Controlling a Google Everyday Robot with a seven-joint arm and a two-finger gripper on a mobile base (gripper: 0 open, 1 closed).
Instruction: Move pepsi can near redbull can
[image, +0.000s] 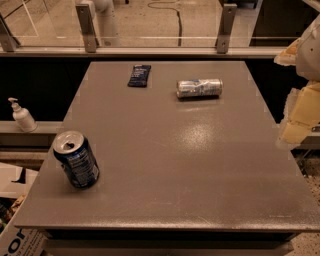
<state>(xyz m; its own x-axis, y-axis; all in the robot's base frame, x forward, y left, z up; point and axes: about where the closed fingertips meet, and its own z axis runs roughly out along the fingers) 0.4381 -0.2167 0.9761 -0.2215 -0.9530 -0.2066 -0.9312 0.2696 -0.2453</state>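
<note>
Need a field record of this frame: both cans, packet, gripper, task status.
table: grey, flat top
pepsi can: upright, front-left, near the left edge
redbull can: on its side, at the back, right of centre
packet: dark blue, flat, at the back, left of the redbull can, apart from it
pump bottle: on the ledge left of the table
gripper: beyond the table's right edge, touching neither can
status: cans far apart, move not yet done

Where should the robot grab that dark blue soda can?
Probably around the middle of the pepsi can, coming from the right: it stands upright, round sides exposed, near the front-left corner of the table. The gripper hangs beyond its right edge.
</note>
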